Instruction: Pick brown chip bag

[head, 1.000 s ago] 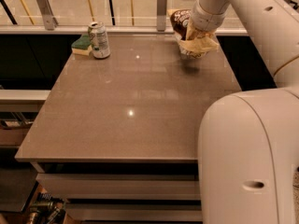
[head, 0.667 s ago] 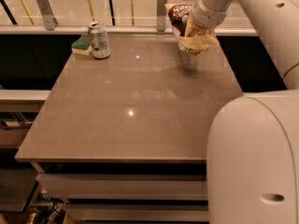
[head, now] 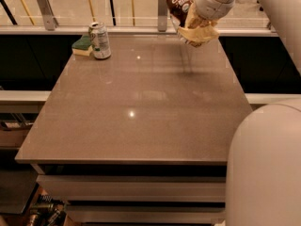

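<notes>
The brown chip bag (head: 184,7) has a dark brown top with white lettering and a tan-yellow lower part. It hangs in the air above the far right of the table (head: 141,107), clear of the surface, with its shadow on the tabletop below. My gripper (head: 200,19) is shut on the brown chip bag from the right side, and the white arm comes down from the upper right. The fingers are mostly hidden by the bag and the wrist.
A silver can (head: 99,40) stands at the far left of the table, with a green-and-yellow sponge (head: 83,45) just behind and left of it. A railing with posts (head: 162,13) runs behind the table. My white arm (head: 268,168) fills the lower right.
The gripper has lifted the brown chip bag higher above the table at the far right. The can and sponge have not moved.
</notes>
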